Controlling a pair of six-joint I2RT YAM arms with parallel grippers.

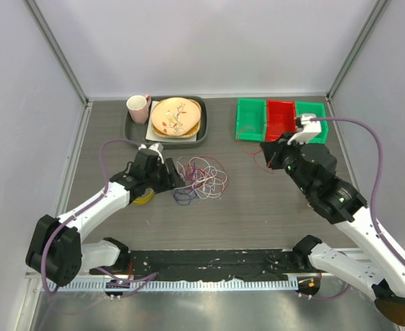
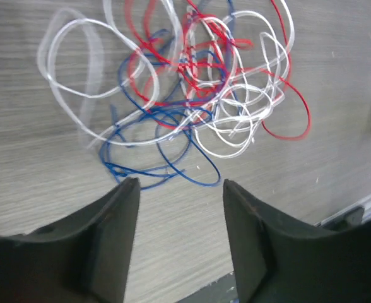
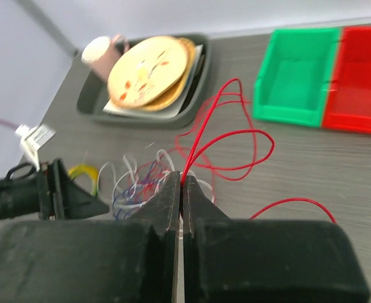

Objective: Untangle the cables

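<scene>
While the cables [image 1: 202, 179] lie central, bins [image 1: 280, 118] hug the far wall [image 1: 202, 41]

The cables [image 2: 204, 95] are red, white and dark blue; the table [image 2: 40, 189] is grey wood-grain.

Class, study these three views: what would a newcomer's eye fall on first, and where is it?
First, the tangle of cables, red, white and blue loops heaped mid-table just in front of the open left gripper. Next, the right gripper, shut on a red cable that loops apart from the heap. Bright green and red bins stand at the far right.
</scene>
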